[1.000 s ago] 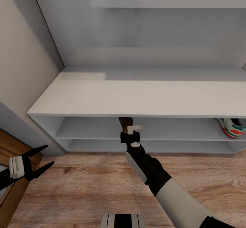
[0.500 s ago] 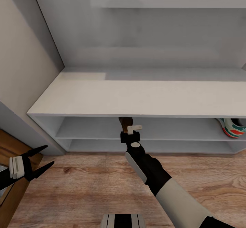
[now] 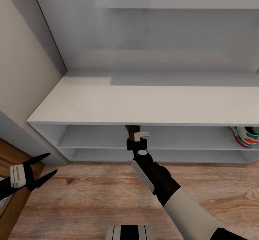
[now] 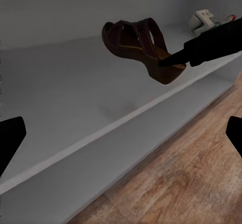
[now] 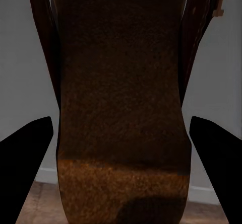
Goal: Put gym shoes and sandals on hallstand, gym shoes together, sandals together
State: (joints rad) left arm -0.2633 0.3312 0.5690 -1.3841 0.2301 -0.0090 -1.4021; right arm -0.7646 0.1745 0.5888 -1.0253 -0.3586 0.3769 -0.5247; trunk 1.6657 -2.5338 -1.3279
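The pale grey hallstand (image 3: 144,103) stretches across the head view with a flat top and two open tiers. My right gripper (image 3: 133,134) reaches under the top into the upper tier, shut on a dark brown sandal (image 3: 132,128). In the left wrist view the sandal (image 4: 136,40) hangs just above the shelf board (image 4: 60,98), with a black finger (image 4: 176,59) at its heel. Its footbed (image 5: 121,108) runs between my fingers (image 5: 25,153) in the right wrist view. One gym shoe (image 3: 247,135) sits on the upper tier at the far right. My left gripper (image 3: 39,169) hangs open and empty, low at the left.
A beige wall (image 3: 21,71) closes the left side. A brown wooden panel (image 3: 10,157) stands beside my left gripper. A grey wall shelf (image 3: 172,3) hangs above the hallstand. Wood-plank floor (image 3: 90,193) lies in front, with my base (image 3: 129,232) at the near edge.
The head view has shifted slightly, so the hallstand sits a touch lower and the gym shoe further right. Both arms and the sandal hold their places.
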